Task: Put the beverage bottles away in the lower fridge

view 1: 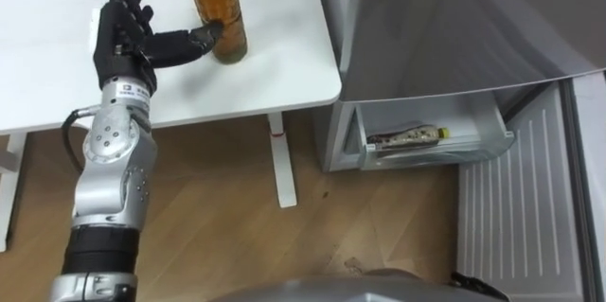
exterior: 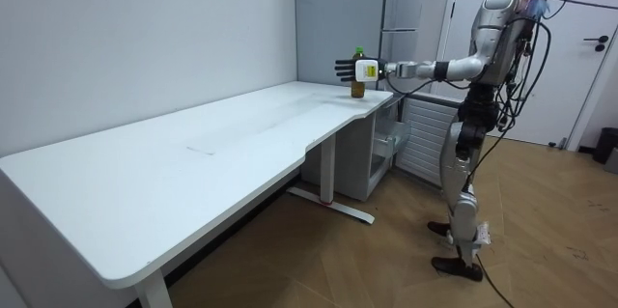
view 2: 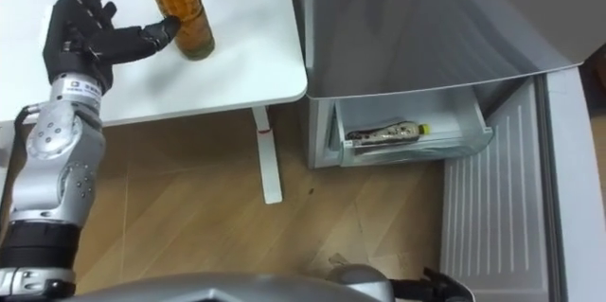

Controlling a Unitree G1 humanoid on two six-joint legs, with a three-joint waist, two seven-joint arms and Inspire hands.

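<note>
There are one amber bottle, one lying bottle, one table and one fridge drawer.

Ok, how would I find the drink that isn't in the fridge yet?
Find the big white table and go to its corner nearest the grey fridge. A tall bottle of brown drink stands there, the robot's black left hand close to its side. The other bottle lies flat in the fridge's open drawer; this one stands upright.
</note>
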